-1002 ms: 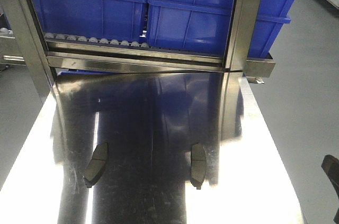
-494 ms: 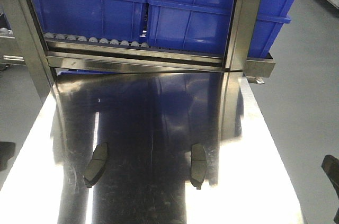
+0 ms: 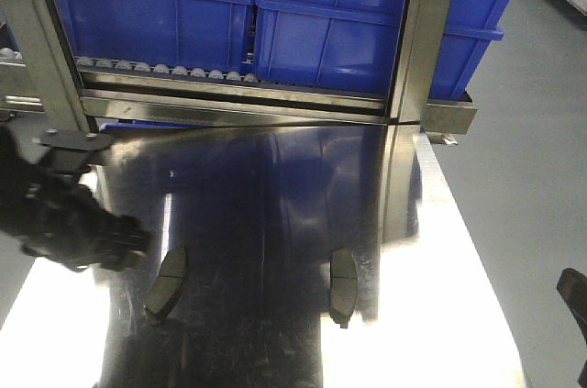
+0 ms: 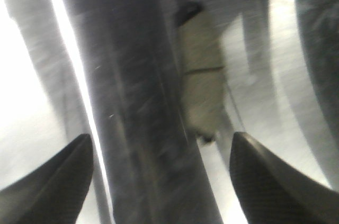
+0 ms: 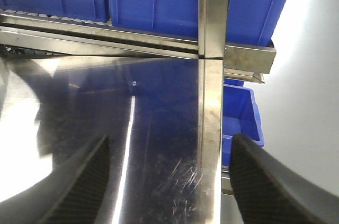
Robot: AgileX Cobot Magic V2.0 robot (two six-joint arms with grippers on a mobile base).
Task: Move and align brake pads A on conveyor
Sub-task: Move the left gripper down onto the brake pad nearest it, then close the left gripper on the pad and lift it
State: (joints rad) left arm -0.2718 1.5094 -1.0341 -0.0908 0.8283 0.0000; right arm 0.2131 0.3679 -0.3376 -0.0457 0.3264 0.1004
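Two pads in view, both flat on the steel conveyor [image 3: 275, 223], well apart. The left brake pad [image 3: 166, 282] and right brake pad [image 3: 343, 287] both lie long axis roughly fore-aft. Only two of the set are visible. Blue bins [image 3: 339, 30] and the roller track [image 3: 165, 70] sit behind the conveyor.

Left hand [image 4: 161, 144]: jaws wide apart, holding nothing. A pad lies ahead of it and off toward the right finger, not yet between the fingers. That is most likely the left brake pad, since the front view shows the arm just beside it. The wrist picture is blurred, so I can't read height above the bench.

Right hand [image 5: 170, 144]: also spread open and empty, with only bare conveyor between the fingers. It is out at the conveyor's right edge, well apart from the right brake pad.

Handling, my read:
- Stiff, no give, probably dense for its size. A firm pinch is fine.
- Thin and low, so the fingertips have to go almost down to the steel to catch the edges.
- The polished conveyor is slick. An off-centre touch will likely skate or spin the pad, so close both fingers on it evenly.
- Grip across the short width at mid-length, over the centre groove. That keeps it balanced and stops it tipping.
- Stay off the end tabs. They are too small to hold, and the friction-face edges could chip.
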